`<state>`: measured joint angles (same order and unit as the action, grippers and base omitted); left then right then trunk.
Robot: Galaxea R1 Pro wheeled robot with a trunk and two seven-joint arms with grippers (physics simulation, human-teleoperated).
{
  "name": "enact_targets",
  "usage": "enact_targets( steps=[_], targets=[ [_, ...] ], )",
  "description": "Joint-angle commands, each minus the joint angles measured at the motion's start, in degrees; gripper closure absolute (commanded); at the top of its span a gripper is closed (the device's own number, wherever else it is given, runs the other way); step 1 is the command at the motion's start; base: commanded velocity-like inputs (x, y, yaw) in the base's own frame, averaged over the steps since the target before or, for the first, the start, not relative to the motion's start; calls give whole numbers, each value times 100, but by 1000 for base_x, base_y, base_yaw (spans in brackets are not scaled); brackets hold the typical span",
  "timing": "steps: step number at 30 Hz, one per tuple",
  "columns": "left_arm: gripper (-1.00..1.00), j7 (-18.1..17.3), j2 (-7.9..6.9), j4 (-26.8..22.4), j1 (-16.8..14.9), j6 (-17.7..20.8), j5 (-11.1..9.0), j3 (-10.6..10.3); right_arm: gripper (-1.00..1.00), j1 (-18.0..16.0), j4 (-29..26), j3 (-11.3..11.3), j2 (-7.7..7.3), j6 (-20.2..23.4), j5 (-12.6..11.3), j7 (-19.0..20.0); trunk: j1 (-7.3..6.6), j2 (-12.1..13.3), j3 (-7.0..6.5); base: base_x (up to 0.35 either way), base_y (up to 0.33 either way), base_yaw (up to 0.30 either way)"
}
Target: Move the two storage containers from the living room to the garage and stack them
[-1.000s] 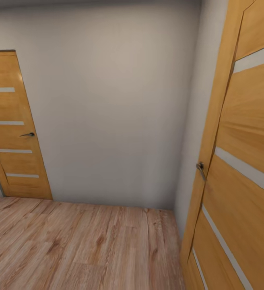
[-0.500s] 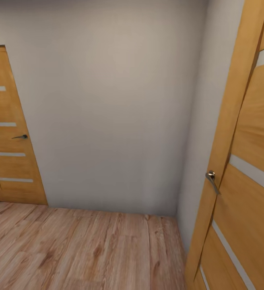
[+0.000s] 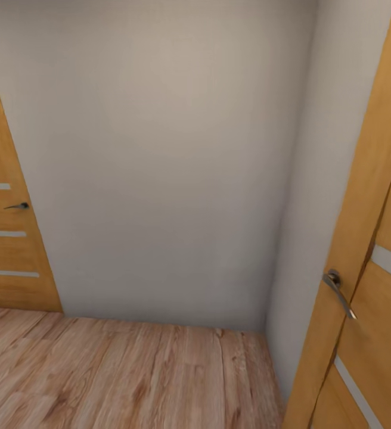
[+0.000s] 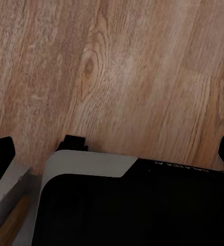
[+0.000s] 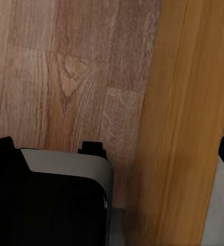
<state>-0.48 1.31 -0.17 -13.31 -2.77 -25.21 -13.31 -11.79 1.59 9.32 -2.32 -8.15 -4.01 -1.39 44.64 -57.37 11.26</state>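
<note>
Since the earlier frames your head view has moved forward: the far door (image 3: 8, 226) slid toward the left edge, and the near door (image 3: 362, 280) with its lever handle (image 3: 338, 292) looms larger. You stand on wood plank floor (image 3: 130, 375). No storage container shows; carrying appears undone. Neither gripper is clenched.

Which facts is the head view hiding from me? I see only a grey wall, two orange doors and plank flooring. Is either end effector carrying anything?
Observer: No. In the left wrist view the left end effector is open, with just plank floor between its fingers.
Operator: And the right one?
Observer: The right end effector is open too, holding nothing; the orange door stands close beside it.
</note>
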Motion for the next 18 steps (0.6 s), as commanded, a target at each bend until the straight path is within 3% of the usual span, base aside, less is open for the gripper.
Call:
enact_targets(
  steps=[1,9,18],
  targets=[
    [-100,-5,1,8,-5,-22,-54,-48,-100,-8,17,46,5,-31,-40,-9,4,-4,8,316,0,0],
    [-100,-5,-6,8,-5,-22,-54,-48,-100,-8,17,44,12,-43,-42,-10,4,-4,8,316,0,9],
    [-100,-5,-4,8,-5,-22,-54,-48,-100,-8,17,44,4,-55,-38,-10,4,-4,8,316,0,227]
  ],
)
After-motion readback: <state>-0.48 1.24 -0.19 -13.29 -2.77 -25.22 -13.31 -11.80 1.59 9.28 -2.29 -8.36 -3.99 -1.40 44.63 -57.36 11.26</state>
